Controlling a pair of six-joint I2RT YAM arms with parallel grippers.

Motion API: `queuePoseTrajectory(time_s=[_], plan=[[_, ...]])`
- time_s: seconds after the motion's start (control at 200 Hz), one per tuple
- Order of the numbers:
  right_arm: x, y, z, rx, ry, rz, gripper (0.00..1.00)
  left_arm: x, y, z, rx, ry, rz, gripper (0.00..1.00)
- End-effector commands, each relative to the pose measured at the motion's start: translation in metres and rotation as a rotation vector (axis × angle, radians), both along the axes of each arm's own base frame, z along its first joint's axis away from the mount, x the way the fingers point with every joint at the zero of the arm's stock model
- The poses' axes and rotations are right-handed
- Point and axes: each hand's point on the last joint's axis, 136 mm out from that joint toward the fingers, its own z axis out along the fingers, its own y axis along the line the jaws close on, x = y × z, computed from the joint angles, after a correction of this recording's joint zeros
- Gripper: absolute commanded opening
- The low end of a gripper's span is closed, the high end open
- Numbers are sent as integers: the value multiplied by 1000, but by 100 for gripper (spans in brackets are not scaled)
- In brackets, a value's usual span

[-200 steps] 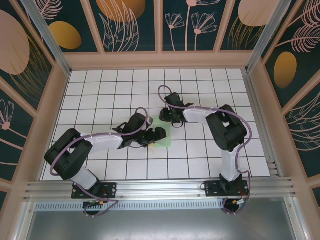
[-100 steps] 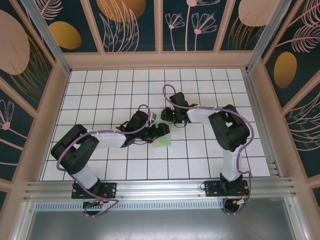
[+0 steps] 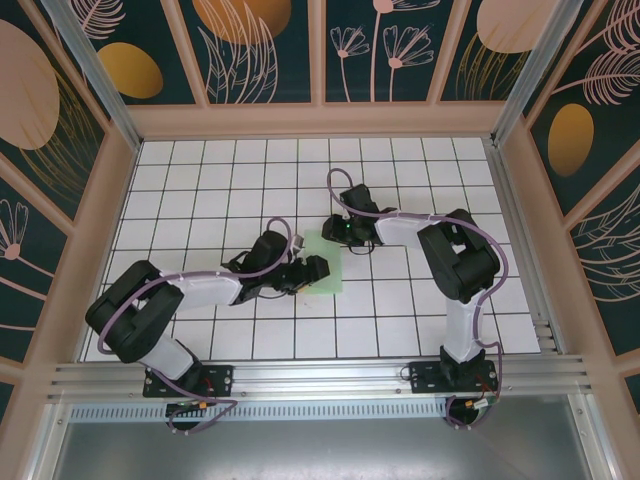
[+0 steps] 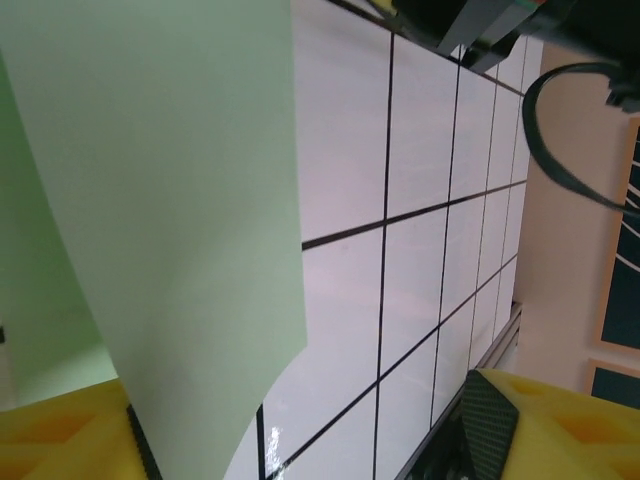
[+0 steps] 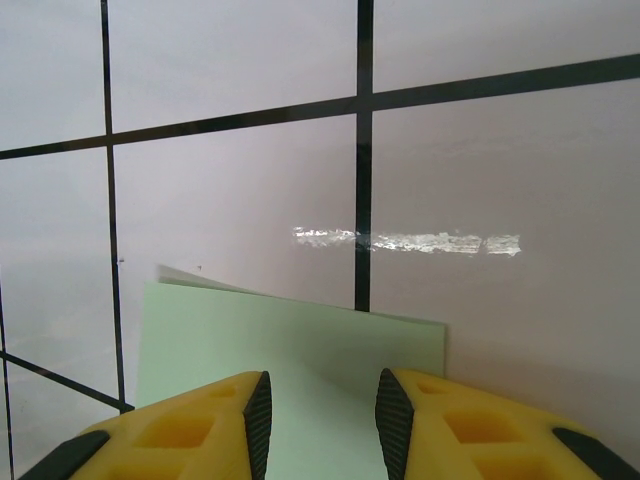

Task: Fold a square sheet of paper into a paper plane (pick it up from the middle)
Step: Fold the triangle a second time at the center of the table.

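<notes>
Two grippers were gathered at a pale mint-green square sheet of thin paper (image 3: 334,268). The sheet was found near the middle of the white tabletop ruled with black grid lines (image 3: 400,170), between the two arms.

The left gripper (image 3: 313,270) was set at the sheet's left side. From its own wrist camera, the left gripper (image 4: 310,405) was shown with its jaws spread wide and nothing clamped. One layer of the paper (image 4: 150,200) was seen raised off the table and leaning beside the left jaw, with more green paper visible behind it.

The right gripper (image 3: 333,233) was placed at the sheet's far edge. From its wrist camera, the right gripper (image 5: 320,385) was shown with its jaws drawn narrow and a gap left between them. The paper (image 5: 290,330) was seen through that gap. Its far edge lay flat on the tiles, and a sliver of another layer showed behind the left corner.

An early fold was judged to be in hand: a flap had been lifted over but not pressed flat, and no dart shape had been formed. The next move was judged to call for three things:

- The raised flap would have to be laid down with its edges matched.
- The far edge would have to be pinned by the right gripper so that the sheet was not dragged.
- The crease would then have to be pressed along its length.

A light touch was thought necessary, since paper so thin is easily slid or crumpled.
</notes>
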Motion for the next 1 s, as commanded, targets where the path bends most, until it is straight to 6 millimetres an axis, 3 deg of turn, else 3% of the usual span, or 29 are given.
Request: queuePoseTrajectory(time_s=[0.0,0.17,0.39,0.585,0.681,0.931,0.946,0.996], plan=[[-28,-24,-42,-111,146,-23,37,-6,-9,24,-90,-36,-43,73],[-29,-24,-44,-108,152,-21,37,4,-20,38,-155,-72,-47,70],[-30,-20,-40,-84,153,-9,37,24,-27,27,-137,-95,2,58],[-31,-14,-30,-44,142,22,31,37,-29,22,-119,-120,36,57],[-29,-11,-19,-14,119,40,31,40,-27,13,-102,-113,51,55],[-30,5,33,133,42,120,33,43,-25,5,-83,-118,71,36],[-31,5,34,136,39,124,34,42,-24,-5,-63,-100,72,35],[-33,5,41,147,24,135,34,42,-23,-9,-54,-94,75,33]])
